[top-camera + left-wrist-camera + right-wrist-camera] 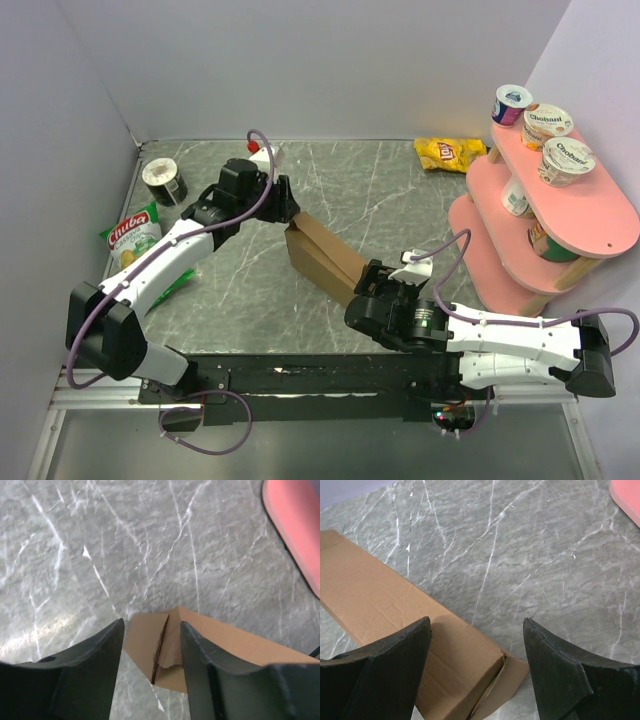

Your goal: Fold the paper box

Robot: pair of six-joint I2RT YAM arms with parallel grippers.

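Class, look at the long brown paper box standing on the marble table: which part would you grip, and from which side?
Grip the paper box across its narrow width, just behind an end, coming down from above. It stands tall and long, so its side walls offer two parallel faces, while the end flap looks loose and would likely bend.

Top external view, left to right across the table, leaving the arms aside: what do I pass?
Chuba snack bag → black can → paper box → yellow chip bag → pink tiered shelf holding Chobani yogurt cups.
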